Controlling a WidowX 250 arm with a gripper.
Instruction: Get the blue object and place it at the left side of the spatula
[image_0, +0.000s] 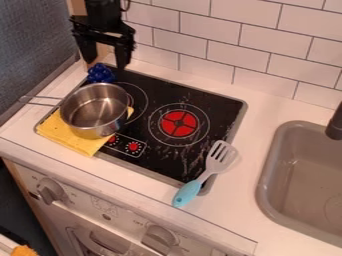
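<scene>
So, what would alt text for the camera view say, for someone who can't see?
A black gripper hangs open above a blue object on a toy stove, behind a pot on yellow cloth; a spatula lies near the sink.

Arm (103, 7) above claw (105, 62) cropped at top, blue thing (101, 74) just below claw too small to identify, towel (75, 140) lower down part-hidden by pot (100, 131), sink (272, 150) far right cut off

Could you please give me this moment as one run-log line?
gripper: open, near blue object | blue object: behind pot | spatula: at front-right corner of stovetop | placement beside spatula: not done
</scene>
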